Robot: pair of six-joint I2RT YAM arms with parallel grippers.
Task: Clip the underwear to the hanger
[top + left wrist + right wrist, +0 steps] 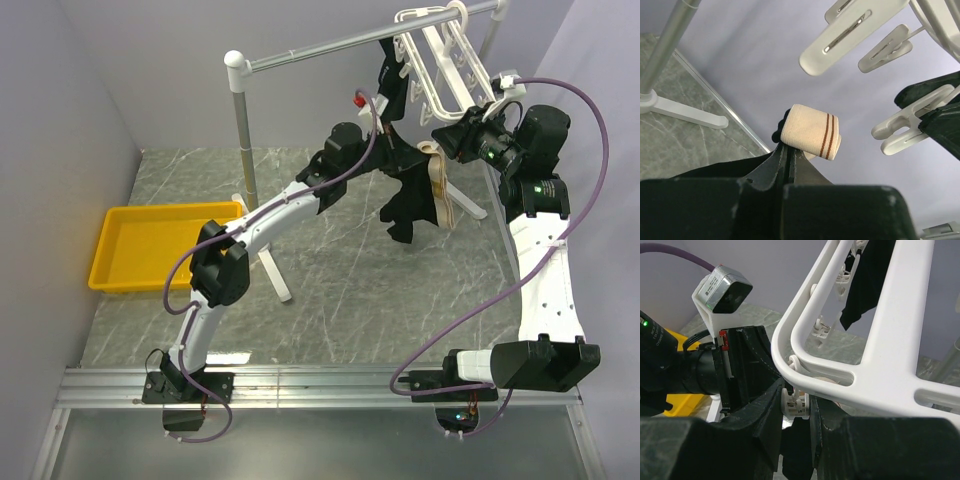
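1. Under the white hanger (pixel 875 365), in the right wrist view, the right gripper (pixel 796 412) has its two fingers pressed against either side of a small white clip (pixel 796 402). The lower end of the clip is hidden between them, so I cannot tell whether its mouth is open.
2. From above, this grip is covered by the right wrist. The tips of the left gripper (pixel 786 155) are lost against black cloth.
3. The left wrist view is half filled by the gripper's own dark body. Only a folded piece of tan waistband (pixel 810 131) and a strip of black cloth show; the rest is cut off below.
4. Dark shapes at the right edge of that view are the right gripper's fingers on the white clip it pinches.
5. The left fingers are pressed together on the underwear (pixel 408 205), with the waistband fold poking out just past their tips.
6. Overhead, the underwear hangs in the air from the left gripper, below the hanger and between the two grippers. Its waistband loop droops on the side nearer the right gripper, well above the table (pixel 330 290).
7. Whether the cloth reaches the pinched clip cannot be seen.
8. A small black garment (pixel 867 280) hangs from the far side of the hanger. The hanger hooks tilted over the grey rail (pixel 330 45), and a yellow tray (pixel 150 250) lies far left.
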